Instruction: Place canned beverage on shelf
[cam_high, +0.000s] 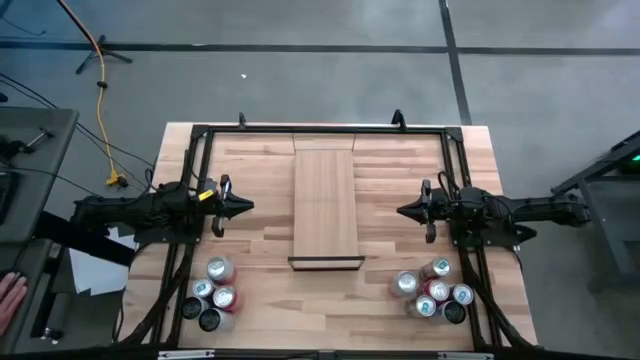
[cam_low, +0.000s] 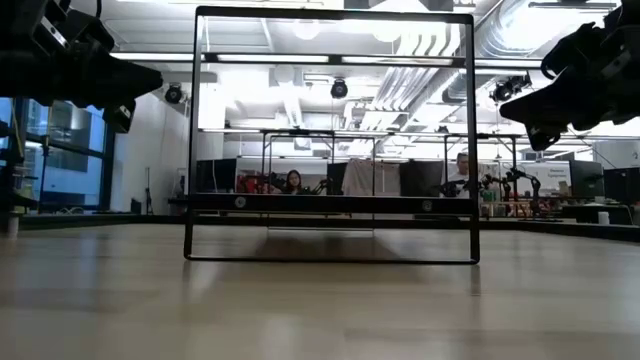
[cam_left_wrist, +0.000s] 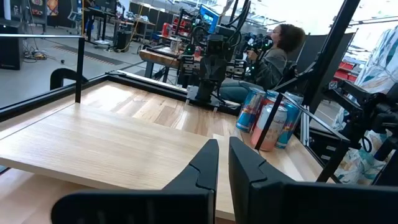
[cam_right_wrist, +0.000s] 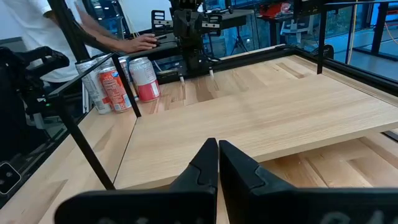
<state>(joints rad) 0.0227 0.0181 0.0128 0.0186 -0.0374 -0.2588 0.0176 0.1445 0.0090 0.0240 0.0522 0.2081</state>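
With both the left end effector and right end effector closed and empty beside the shelf, reaching into either tight cluster of cans risks toppling neighbours.

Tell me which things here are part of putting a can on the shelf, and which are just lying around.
For the job:
- shelf
- left cluster of cans
- right cluster of cans
- left hand, shut
- right hand, shut

Just lying about:
- yellow cable on the floor
- papers beside the table
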